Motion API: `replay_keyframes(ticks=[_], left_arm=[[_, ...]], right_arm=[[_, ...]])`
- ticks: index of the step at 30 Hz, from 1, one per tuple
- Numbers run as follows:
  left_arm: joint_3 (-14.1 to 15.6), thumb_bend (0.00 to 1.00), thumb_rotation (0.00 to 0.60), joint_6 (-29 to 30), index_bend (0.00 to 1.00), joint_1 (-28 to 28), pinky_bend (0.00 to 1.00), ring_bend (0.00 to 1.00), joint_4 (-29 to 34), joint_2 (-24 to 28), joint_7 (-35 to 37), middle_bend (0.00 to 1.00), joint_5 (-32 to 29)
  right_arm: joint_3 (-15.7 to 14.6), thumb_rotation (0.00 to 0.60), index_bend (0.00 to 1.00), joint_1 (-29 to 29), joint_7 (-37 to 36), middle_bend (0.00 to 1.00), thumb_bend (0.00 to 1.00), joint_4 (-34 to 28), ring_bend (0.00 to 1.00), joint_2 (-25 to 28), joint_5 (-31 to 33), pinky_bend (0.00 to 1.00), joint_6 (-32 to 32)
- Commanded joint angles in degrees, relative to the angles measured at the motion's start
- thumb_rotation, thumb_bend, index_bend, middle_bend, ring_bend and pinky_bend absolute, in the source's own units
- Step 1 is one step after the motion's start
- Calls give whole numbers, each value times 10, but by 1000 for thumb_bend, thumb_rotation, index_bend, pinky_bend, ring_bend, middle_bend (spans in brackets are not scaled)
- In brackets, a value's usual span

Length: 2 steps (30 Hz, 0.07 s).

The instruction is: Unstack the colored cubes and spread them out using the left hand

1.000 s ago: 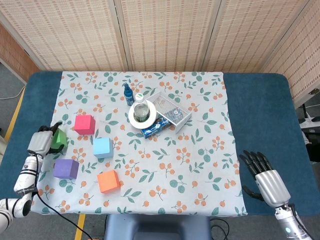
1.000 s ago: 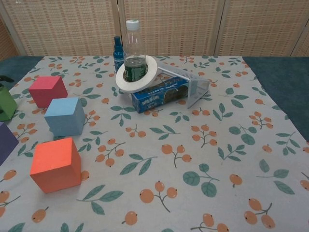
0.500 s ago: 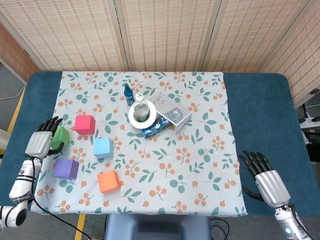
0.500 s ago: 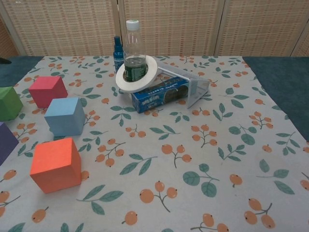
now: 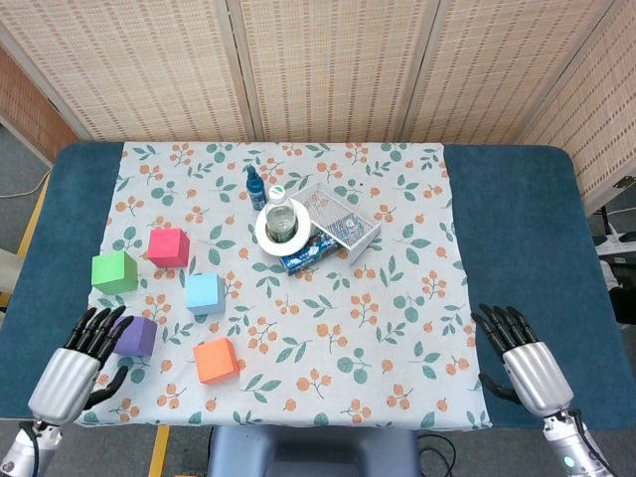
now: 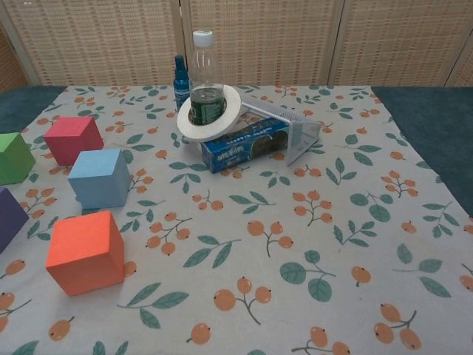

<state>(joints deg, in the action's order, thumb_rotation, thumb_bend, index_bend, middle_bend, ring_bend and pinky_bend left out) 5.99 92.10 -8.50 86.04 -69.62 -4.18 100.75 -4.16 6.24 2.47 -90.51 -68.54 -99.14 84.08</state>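
Several cubes lie apart on the floral cloth. The green cube stands at the far left, with the pink cube to its right. The light blue cube, the orange cube and the purple cube lie nearer the front. My left hand is open with fingers spread at the front left, fingertips just left of the purple cube, holding nothing. At the front right my right hand hovers open above the blue table.
A water bottle inside a white tape ring, a small blue spray bottle, a blue box and a tipped wire basket cluster at the cloth's back middle. The blue table edge runs along the front.
My left hand has let go of the green cube and drawn back toward the front edge, beside the purple cube. The green cube now stands free. The right hand has barely moved.
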Motion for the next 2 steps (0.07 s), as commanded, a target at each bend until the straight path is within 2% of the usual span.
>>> replay_keyframes(ticks=[1, 2], left_arm=[[-10, 439, 600, -9, 0, 10, 4, 0, 6, 6, -10, 0, -28], [-13, 440, 600, -15, 0, 9, 4, 0, 6, 7, -9, 0, -36]], right_arm=[[-1, 600, 0, -1, 1, 0, 129, -1, 0, 0, -1, 0, 1], [-1, 600, 0, -1, 2, 0, 129, -1, 0, -1, -1, 0, 0]])
